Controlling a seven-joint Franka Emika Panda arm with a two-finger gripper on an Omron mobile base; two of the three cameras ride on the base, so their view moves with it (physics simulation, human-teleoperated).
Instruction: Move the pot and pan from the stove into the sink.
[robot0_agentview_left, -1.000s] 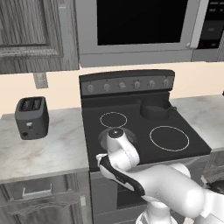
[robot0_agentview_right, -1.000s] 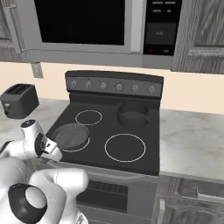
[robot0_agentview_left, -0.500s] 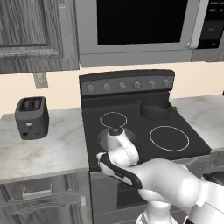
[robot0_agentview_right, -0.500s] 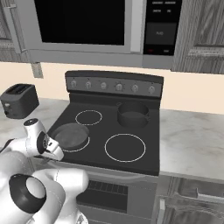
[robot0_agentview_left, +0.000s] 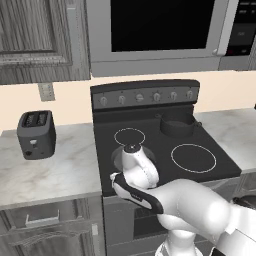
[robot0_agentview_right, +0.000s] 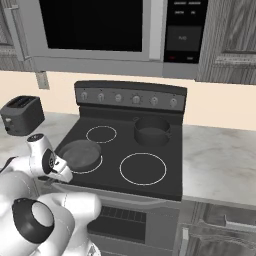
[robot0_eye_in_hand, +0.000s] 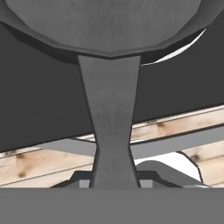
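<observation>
two vessels are shown not yet moved: the pan (robot0_agentview_right: 80, 154) on the front-left burner of the stove (robot0_agentview_right: 150, 186), the pot (robot0_agentview_right: 152, 130) on the back-right one. the gripper (robot0_eye_in_hand: 114, 183) is pinched on the pan's handle (robot0_eye_in_hand: 112, 118); both transfers to the sink are left.

The arm (robot0_agentview_left: 190, 205) is built of smooth, glossy white shells, rounded and bulbous at each link; a black band (robot0_agentview_left: 136, 194) runs along the forearm beneath a domed white wrist housing (robot0_agentview_left: 135, 162) topped by a small dark cap. In the right base view a round dark grey joint disc (robot0_agentview_right: 33, 220) sits on the lower link; another dark ring (robot0_agentview_right: 50, 162) marks the wrist.
</observation>
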